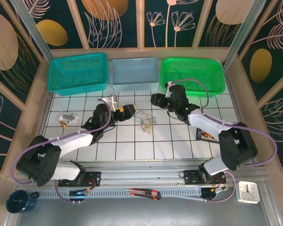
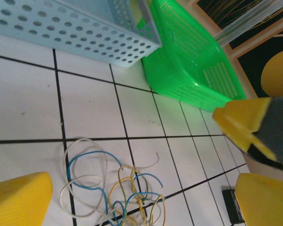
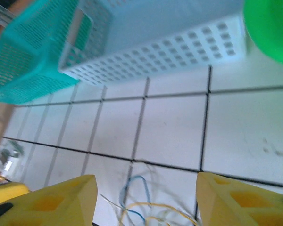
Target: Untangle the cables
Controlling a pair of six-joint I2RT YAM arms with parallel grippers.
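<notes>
Left arm: base near-left, elbow folded low by the base, forearm reaching forward and in toward the middle.
Left gripper: jaws spread wide, nothing between them; yellow fingers sit at the edges of the wrist view.
Right arm: base near-right, elbow out to the right, forearm angled forward and in toward the middle.
Right gripper: jaws apart, nothing gripped; yellow fingers low in the wrist view.
Spacing: the two grippers face each other across the middle, apart, not touching.
</notes>
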